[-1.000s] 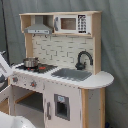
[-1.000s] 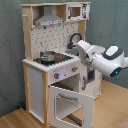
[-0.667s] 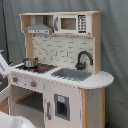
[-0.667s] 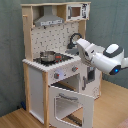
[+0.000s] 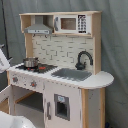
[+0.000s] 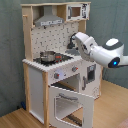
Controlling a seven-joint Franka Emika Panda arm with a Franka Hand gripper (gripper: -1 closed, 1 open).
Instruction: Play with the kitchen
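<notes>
The kitchen [image 5: 60, 95] is a tall toy unit of pale wood and white panels, seen in both exterior views. It has a black faucet [image 5: 84, 59], a grey sink [image 5: 72, 74], a grey range hood [image 5: 39, 27] and a small microwave [image 5: 72, 23]. A metal pot [image 6: 47, 56] stands on the stovetop [image 5: 42, 67]. The oven door [image 6: 70, 102] hangs open and downward. In the second exterior view my white arm [image 6: 102, 52] reaches in from the right in front of the counter. My gripper [image 6: 73, 42] is in front of the kitchen, holding nothing that I can see.
A grey curtain [image 5: 115, 40] hangs behind the kitchen. The floor is wood [image 6: 110, 110]. A white part of the arm [image 5: 2, 60] shows at the first exterior view's left edge, beside the stovetop. Another white shape [image 5: 10, 121] fills the lower left corner.
In the second exterior view the arm has moved slightly up. The pot and oven door have not moved.
</notes>
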